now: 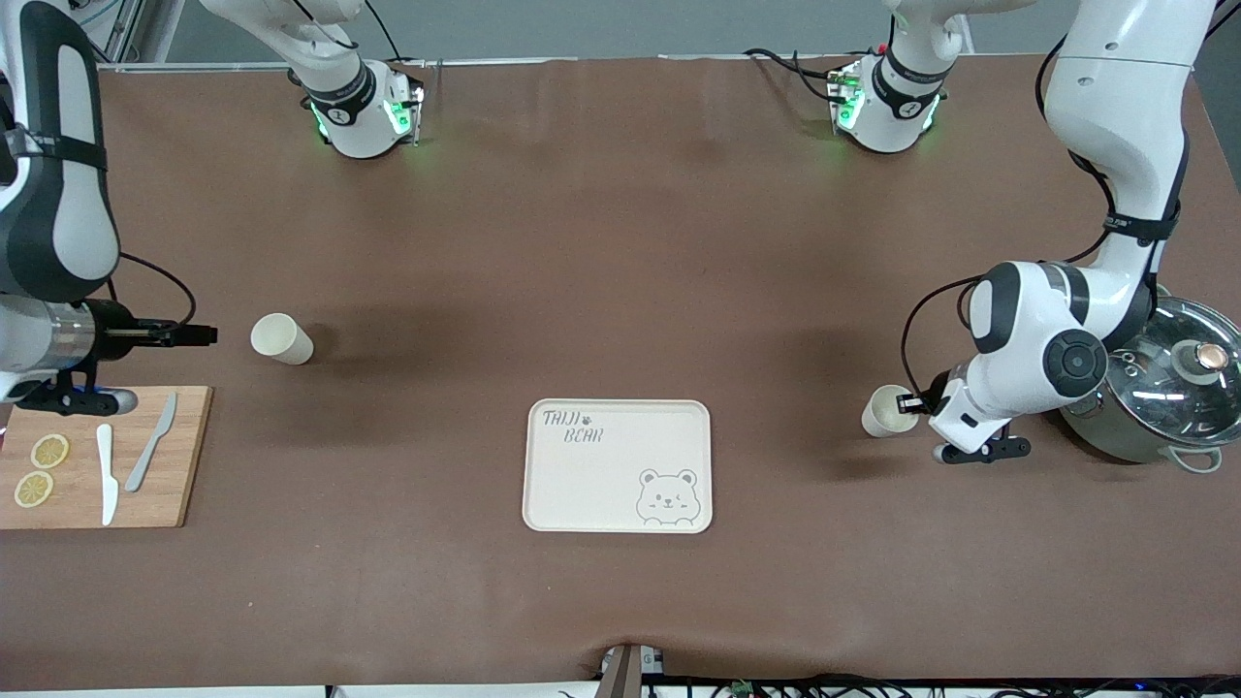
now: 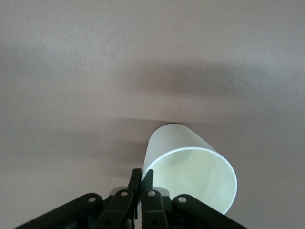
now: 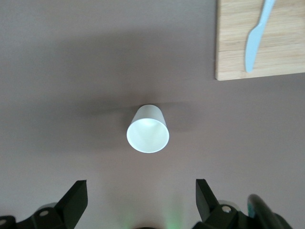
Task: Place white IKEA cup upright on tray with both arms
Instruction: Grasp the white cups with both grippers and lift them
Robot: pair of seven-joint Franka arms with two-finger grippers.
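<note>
A robotics lab. Two glossy white robot arms (image 1: 1086,320) stand bolted at a brown-covered table (image 1: 620,291). Loose black cables (image 1: 873,686) trail along its edge.

The table (image 1: 620,242) wears a matt brown cover. Both cups (image 1: 282,339) (image 1: 887,411) look like smooth white plastic, as does the satin cream tray (image 1: 543,485). The cutting board (image 1: 184,456) is pale grained wood; the pot (image 1: 1115,436) is shiny metal under a glossy lid (image 1: 1163,397).

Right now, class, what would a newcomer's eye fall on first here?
The cream tray sits bare mid-table. Two white cups stand upright, one at each end: the left claw is shut on the rim of one cup, while the open right claw faces the other cup.
</note>
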